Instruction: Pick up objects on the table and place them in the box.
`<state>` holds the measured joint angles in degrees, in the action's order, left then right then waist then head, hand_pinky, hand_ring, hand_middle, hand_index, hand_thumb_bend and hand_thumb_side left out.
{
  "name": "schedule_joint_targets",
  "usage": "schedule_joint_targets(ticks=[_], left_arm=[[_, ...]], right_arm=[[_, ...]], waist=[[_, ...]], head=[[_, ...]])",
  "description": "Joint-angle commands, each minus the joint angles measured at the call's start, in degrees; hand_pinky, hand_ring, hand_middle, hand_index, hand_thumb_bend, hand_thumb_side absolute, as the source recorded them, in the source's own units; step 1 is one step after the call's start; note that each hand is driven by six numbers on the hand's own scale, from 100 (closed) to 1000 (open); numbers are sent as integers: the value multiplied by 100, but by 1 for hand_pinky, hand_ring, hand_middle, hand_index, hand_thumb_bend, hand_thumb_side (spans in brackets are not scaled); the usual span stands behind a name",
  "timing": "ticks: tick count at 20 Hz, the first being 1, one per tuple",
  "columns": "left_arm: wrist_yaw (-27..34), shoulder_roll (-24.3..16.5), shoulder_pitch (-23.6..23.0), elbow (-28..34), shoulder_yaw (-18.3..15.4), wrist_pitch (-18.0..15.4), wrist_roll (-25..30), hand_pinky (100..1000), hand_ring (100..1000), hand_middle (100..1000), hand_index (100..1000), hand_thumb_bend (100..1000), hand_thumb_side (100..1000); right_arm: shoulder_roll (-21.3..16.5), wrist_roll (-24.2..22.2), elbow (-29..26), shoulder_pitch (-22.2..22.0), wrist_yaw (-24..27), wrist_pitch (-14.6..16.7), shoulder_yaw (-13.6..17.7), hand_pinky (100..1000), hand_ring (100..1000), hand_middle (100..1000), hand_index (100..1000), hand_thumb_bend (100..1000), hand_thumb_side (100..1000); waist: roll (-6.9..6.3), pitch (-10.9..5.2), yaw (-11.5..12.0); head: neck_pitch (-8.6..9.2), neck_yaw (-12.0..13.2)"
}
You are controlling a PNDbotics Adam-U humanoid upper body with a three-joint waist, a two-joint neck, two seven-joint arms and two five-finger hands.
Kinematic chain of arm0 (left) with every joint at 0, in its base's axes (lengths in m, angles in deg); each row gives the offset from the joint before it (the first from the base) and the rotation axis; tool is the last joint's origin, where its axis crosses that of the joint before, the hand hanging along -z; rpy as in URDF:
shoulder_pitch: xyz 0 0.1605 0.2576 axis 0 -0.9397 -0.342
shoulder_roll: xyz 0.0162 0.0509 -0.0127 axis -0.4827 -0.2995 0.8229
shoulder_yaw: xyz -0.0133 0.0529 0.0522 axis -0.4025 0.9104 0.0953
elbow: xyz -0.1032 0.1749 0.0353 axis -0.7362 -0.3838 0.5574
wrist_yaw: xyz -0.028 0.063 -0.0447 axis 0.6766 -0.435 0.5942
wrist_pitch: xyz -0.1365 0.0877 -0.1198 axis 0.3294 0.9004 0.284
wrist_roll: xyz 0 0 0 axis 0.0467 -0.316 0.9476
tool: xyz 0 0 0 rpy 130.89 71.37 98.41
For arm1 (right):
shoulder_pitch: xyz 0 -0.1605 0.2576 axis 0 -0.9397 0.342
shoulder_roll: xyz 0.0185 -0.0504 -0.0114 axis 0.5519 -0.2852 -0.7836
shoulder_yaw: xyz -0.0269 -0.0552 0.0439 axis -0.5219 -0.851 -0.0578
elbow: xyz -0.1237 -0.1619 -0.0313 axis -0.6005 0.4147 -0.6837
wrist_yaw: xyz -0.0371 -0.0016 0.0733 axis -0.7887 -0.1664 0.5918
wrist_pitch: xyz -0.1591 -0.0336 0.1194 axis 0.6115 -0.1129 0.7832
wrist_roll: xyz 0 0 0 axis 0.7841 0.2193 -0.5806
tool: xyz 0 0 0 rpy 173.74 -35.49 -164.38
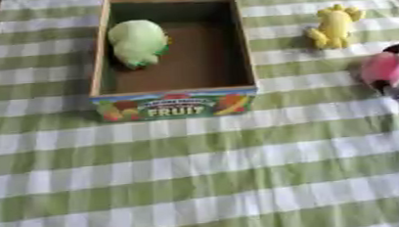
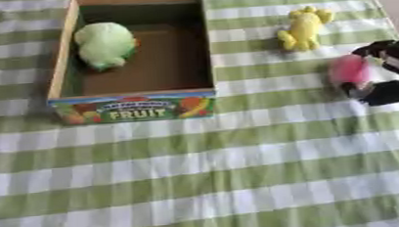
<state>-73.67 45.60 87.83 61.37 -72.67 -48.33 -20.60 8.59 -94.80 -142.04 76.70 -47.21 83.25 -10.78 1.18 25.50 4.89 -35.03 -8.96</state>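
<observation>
We're looking down on a green-and-white checked tablecloth (image 1: 198, 174), and the piece in play is a small pink object (image 2: 350, 70), rounded and soft-looking, out at the right side of the table. The right hand (image 2: 388, 71) comes in from the right edge, black, its fingers (image 2: 390, 92) open round the pink object, one part above it and one below. So we call that an open hand around the pink piece, though the view is blurry enough that we cannot say whether it is off the cloth or resting on it.

Counting up, we see three soft things in all. One pink, between the open fingers. One yellow toy (image 1: 334, 27), lobed at its far end, lies on the cloth just beyond the hand and to the right of the box, apart from both. One pale green plush (image 1: 137, 42), rounded with a touch of orange and darker green at its near side, sits inside the box against the left wall.

There is one box (image 1: 175, 105), open-topped, brown inside, with a colourful front panel reading FRUIT. The pink object lies to the right of the box, level with its near end, well clear of its wall.

We see just the one hand in either view.
</observation>
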Motion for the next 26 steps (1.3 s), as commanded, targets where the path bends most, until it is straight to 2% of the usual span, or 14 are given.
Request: schedule_joint_targets(ticks=[1, 8, 13, 17, 18, 26], left_arm=[[16, -117, 70, 94, -20, 2, 14, 544, 792, 798, 956, 100, 940], [18, -117, 68, 94, -20, 11, 13, 543, 792, 798, 953, 100, 936], [20, -120, 71, 94, -19, 9, 14, 543, 792, 798, 952, 100, 929], [24, -121, 82, 94, -14, 7, 20, 543, 792, 798, 951, 100, 929], [26, -121, 83, 94, -13, 7, 21, 543, 792, 798, 950, 100, 929], [31, -128, 97, 94, -8, 5, 27, 542, 788, 797, 948, 100, 925]], right_arm=[[-145, 57, -44, 67, 118, 8, 38, 903, 898, 800, 872, 100, 487], [-146, 226, -175, 94, 317, -47, 33, 890, 889, 751, 800, 100, 324], [-176, 288, -412, 58, 420, -65, 41, 870, 873, 745, 800, 100, 131], [-184, 300, -614, 43, 491, -101, 48, 862, 861, 722, 783, 100, 301], [-184, 316, -662, 46, 514, -117, 53, 858, 857, 712, 775, 100, 368], [-193, 575, -1064, 150, 584, -243, 112, 841, 831, 647, 727, 100, 373]], waist=[[-2, -99, 2], [5, -103, -2], [16, -110, -13], [28, -126, -18], [32, -132, -17], [55, -201, -9]], head=[[35, 1], [57, 24], [58, 48], [54, 74], [54, 79], [42, 109]])
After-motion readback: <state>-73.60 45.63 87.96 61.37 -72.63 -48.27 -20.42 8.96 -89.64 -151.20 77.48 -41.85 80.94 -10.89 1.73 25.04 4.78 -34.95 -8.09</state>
